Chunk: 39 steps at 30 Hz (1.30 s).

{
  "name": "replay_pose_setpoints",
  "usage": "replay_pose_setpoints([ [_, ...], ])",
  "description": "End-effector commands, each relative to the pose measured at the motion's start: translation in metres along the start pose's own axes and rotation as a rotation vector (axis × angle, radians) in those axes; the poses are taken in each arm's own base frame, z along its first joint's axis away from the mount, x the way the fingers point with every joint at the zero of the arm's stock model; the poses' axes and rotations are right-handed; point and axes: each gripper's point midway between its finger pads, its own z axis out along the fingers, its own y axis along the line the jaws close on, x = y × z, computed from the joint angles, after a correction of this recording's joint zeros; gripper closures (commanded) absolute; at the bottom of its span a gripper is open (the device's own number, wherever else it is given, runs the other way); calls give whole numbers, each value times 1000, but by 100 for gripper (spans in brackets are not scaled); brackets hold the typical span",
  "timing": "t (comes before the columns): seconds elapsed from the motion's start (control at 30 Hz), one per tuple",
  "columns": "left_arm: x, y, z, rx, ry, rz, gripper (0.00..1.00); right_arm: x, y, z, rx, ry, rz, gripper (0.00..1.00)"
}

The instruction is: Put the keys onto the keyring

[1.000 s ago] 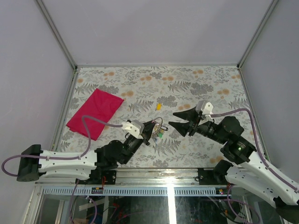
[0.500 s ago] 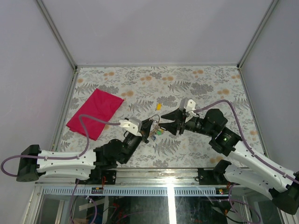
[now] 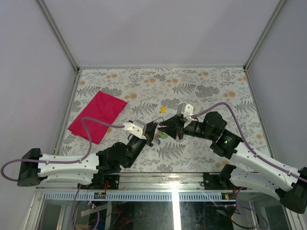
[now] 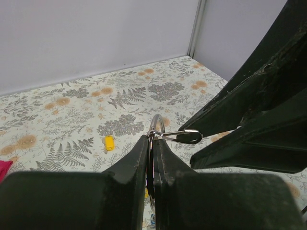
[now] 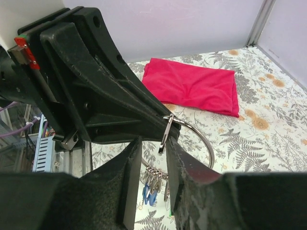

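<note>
My left gripper (image 3: pixel 156 131) is shut on the keyring (image 5: pixel 204 139), a large silver wire ring, and holds it edge-up above the table. Several keys with blue tags (image 5: pixel 150 189) hang from the ring's lower part. A small silver loop (image 5: pixel 165 134) sticks out from the ring at the left fingertips (image 5: pixel 163 125). My right gripper (image 3: pixel 166 128) is closing, with its fingers either side of that small loop. In the left wrist view the ring (image 4: pixel 157 125) juts past the shut gripper (image 4: pixel 150 143), with the right fingers (image 4: pixel 240 103) close by. A yellow-tagged key (image 3: pixel 163 109) lies alone on the table.
A red cloth (image 3: pixel 97 116) lies at the left of the flowered table (image 3: pixel 211 86). Grey walls with metal posts close in the far and side edges. The two arms meet near the table's middle front.
My right arm has swung left to the left gripper, and its closing fingers now straddle the small loop. The left gripper has shifted slightly, still holding the ring.
</note>
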Motion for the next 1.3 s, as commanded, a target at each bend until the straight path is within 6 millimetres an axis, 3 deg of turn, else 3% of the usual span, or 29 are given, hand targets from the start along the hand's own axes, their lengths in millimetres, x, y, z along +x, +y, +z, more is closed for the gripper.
replay_pose_setpoints([
  [0.0,-26,-1,2,-18,-55,-91,100,-43,-7,5,35,-120,-76,70],
  [0.1,-26,0,1,-19,-53,-93,100,-45,-8,6,42,-129,-76,78],
  [0.27,-25,3,-1,-24,-55,-97,100,-45,-12,5,66,-117,-65,100],
  [0.33,-24,3,-3,-13,-55,-90,100,-49,-14,3,80,-111,-51,100],
  [0.47,-25,3,-6,23,-68,-41,90,-56,-18,-2,123,-29,26,100],
  [0.6,-31,2,-13,93,-116,18,65,-70,-18,-9,161,47,129,100],
  [0.73,-39,-5,-19,178,-163,110,54,-77,-15,-12,169,125,217,100],
  [1.1,-75,-10,-24,229,-328,258,46,-80,-15,-14,201,204,303,100],
  [1.27,-75,-16,-19,241,-345,380,46,-82,-12,-13,193,209,332,100],
])
